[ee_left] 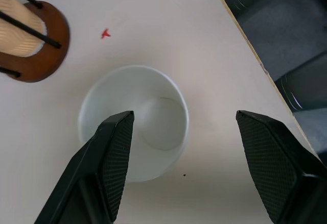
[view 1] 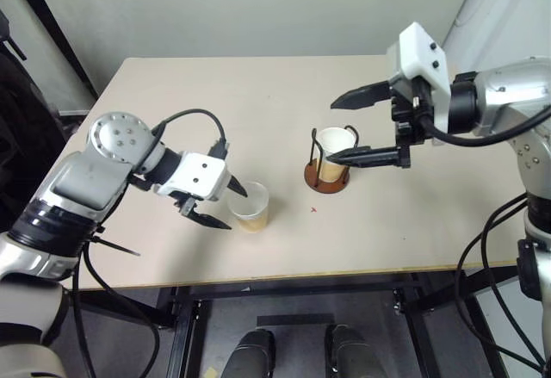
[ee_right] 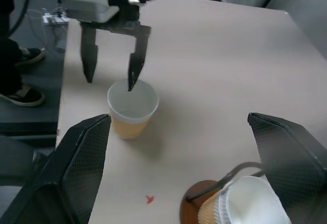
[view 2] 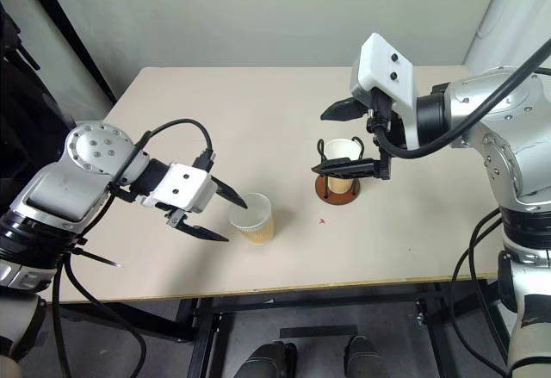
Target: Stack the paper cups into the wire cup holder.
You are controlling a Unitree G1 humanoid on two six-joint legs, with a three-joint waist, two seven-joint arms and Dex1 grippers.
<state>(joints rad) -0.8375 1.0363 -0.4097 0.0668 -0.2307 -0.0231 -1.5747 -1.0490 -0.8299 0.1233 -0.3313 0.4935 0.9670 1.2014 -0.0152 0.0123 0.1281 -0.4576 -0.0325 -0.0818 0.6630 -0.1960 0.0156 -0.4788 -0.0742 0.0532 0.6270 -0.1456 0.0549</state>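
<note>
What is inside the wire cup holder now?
In the wire cup holder stand nested paper cups; the right wrist view shows several stacked rims. Their exact number is unclear, and their bottoms are covered.

Two head cameras look down over a table [view 1: 258, 94] from above. Each wrist camera looks closely along its fingers; all four share one paper cup [view 1: 250, 206].
</note>
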